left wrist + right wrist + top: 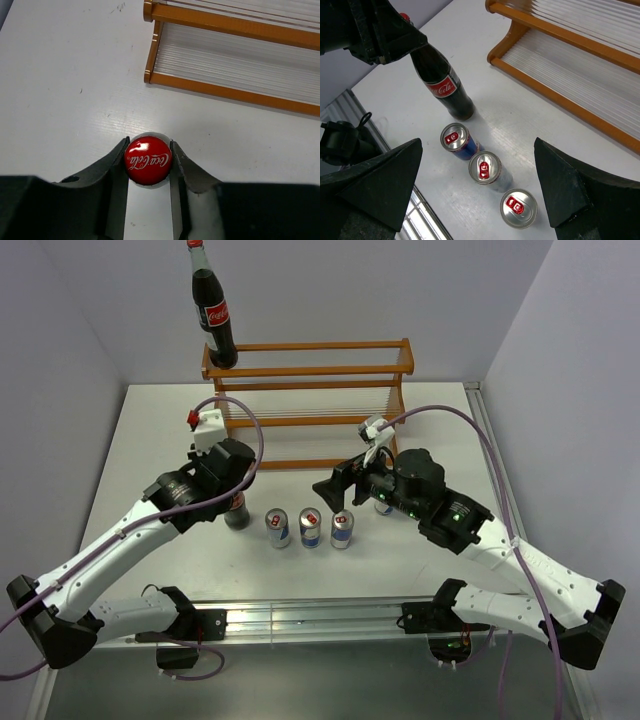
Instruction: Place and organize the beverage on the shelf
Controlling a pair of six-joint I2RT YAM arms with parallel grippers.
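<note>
Where the shelf stands: the wooden three-tier shelf (305, 405) sits at the far edge of the white table (140, 440), its steps coming down towards the arms.
Top tier: the far cola bottle (215, 315) stands upright at the shelf's left end.
Table by the left end: the near cola bottle (442, 85) stands upright in front of the shelf's left end, not on the shelf.
Left gripper: the left gripper (228, 472) is clenched on the top of the near cola bottle, with a finger pressed to either side of its red cap (148, 160).
Row of cans: three slim cans (456, 140) (486, 169) (518, 207) stand upright in a close row in front of the shelf's middle, apart from it.
Fourth can: a fourth can (383, 506) shows partly under the right arm, in front of the shelf's right half.
Right gripper: the right gripper (476, 144) is released, its fingers spread wide with nothing between them, and hangs above the row of cans in front of the shelf.
</note>
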